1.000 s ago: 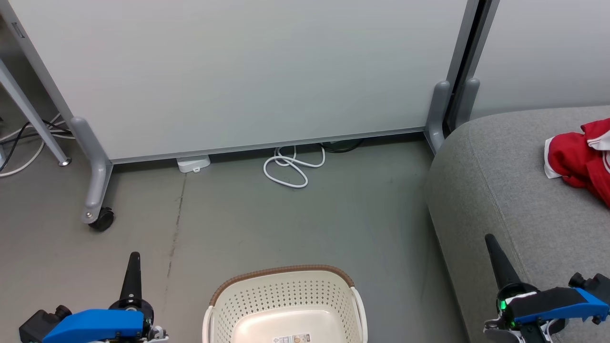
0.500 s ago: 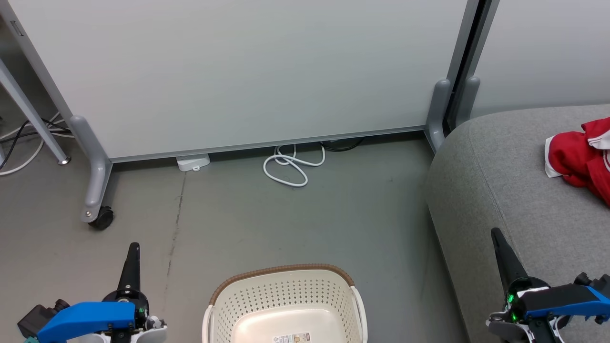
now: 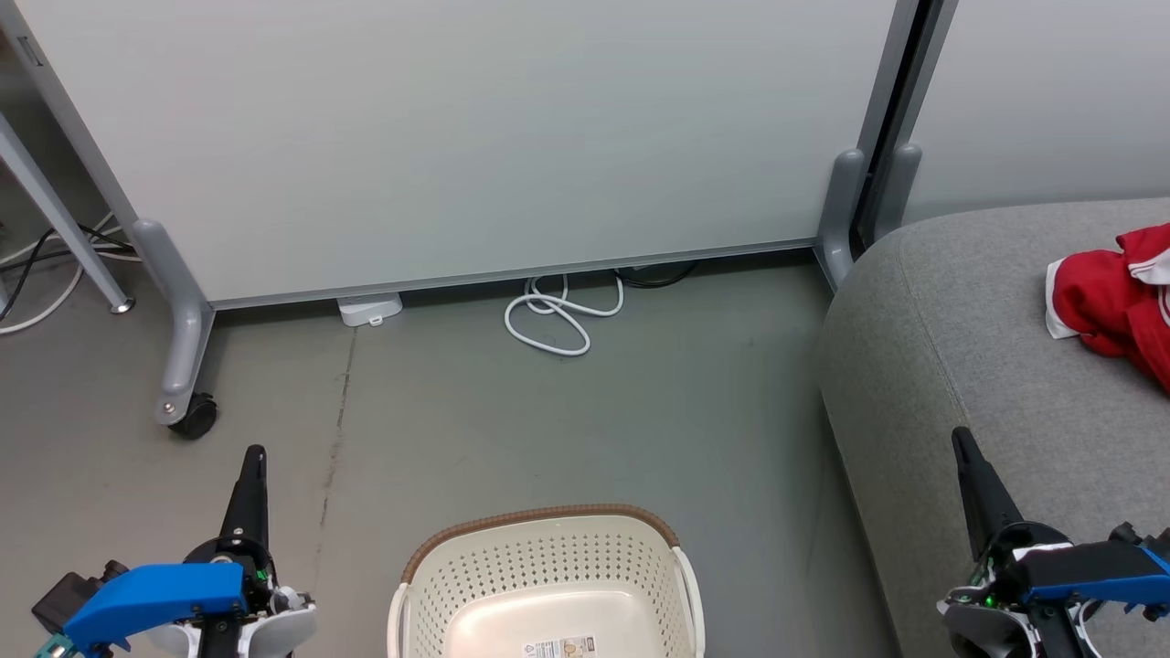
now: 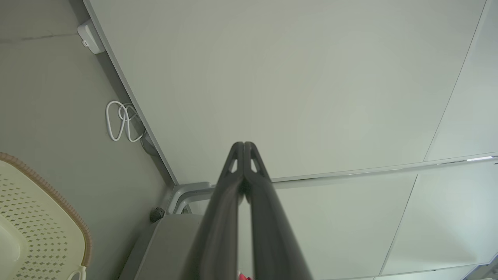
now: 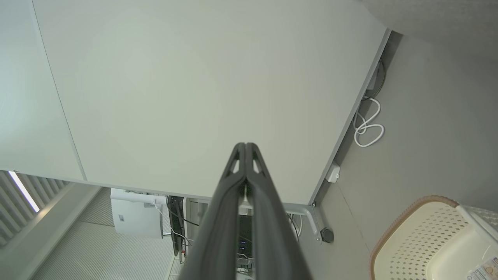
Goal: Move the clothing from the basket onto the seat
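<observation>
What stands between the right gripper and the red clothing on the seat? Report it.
Nothing visible does. The right gripper, shut, shows at the front edge of the seat; only bare grey cushion lies between it and the clothing, which already rests on the seat.

One basket (image 3: 548, 559), one seat (image 3: 951, 329), one clothing heap (image 3: 1101, 311), several cables (image 3: 548, 315).
</observation>
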`<state>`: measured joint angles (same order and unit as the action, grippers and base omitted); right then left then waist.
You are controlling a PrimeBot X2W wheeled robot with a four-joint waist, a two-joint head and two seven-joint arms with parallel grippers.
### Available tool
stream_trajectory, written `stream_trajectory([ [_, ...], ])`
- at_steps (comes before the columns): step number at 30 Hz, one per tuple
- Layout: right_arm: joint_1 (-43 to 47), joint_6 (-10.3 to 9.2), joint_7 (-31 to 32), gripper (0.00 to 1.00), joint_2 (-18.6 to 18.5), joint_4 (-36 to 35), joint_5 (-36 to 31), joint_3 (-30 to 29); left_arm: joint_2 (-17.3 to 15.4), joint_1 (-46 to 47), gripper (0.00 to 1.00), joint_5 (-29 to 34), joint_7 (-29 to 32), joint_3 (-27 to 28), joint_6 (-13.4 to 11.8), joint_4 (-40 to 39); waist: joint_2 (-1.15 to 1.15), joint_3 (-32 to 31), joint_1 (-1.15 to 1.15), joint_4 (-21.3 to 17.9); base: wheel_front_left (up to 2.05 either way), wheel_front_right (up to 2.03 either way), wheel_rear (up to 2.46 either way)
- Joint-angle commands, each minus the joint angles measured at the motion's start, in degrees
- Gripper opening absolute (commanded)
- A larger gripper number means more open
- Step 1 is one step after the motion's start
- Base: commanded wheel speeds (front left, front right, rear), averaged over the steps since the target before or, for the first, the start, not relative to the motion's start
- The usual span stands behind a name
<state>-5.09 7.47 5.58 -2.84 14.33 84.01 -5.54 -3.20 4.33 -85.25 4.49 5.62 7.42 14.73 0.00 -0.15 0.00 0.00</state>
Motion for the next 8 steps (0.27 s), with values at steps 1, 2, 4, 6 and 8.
stream_trajectory([
  [1,-0.8,0.04,0.3,0.0,-0.1,-0.4,0.8,-0.2,0.0,1.0,0.0,-0.6,0.3,0.4,0.1,-0.4,0.0,0.0,0.0,0.0,0.0,0.0,0.0],
  [2,-0.9,0.04,0.3,0.0,-0.1,-0.4,1.2,-0.2,0.0,1.1,0.0,-1.0,0.4,0.4,0.1,-0.4,0.0,0.0,0.0,0.0,0.0,0.0,0.0],
  [4,-1.0,0.04,0.4,0.0,-0.1,-0.4,2.1,-0.3,0.1,1.2,0.0,-1.7,0.6,0.5,0.1,-0.5,0.0,0.1,0.0,0.0,0.0,0.0,0.0],
  [6,-1.1,0.04,0.5,0.0,-0.1,-0.4,3.0,-0.4,0.1,1.3,0.0,-2.4,0.8,0.5,0.1,-0.5,0.0,0.1,0.0,0.0,0.0,0.0,0.0],
  [8,-1.1,0.04,0.5,0.0,-0.1,-0.4,3.7,-0.5,0.1,1.5,0.0,-3.1,1.0,0.6,0.1,-0.5,0.0,0.1,0.0,0.0,0.0,0.0,0.0],
])
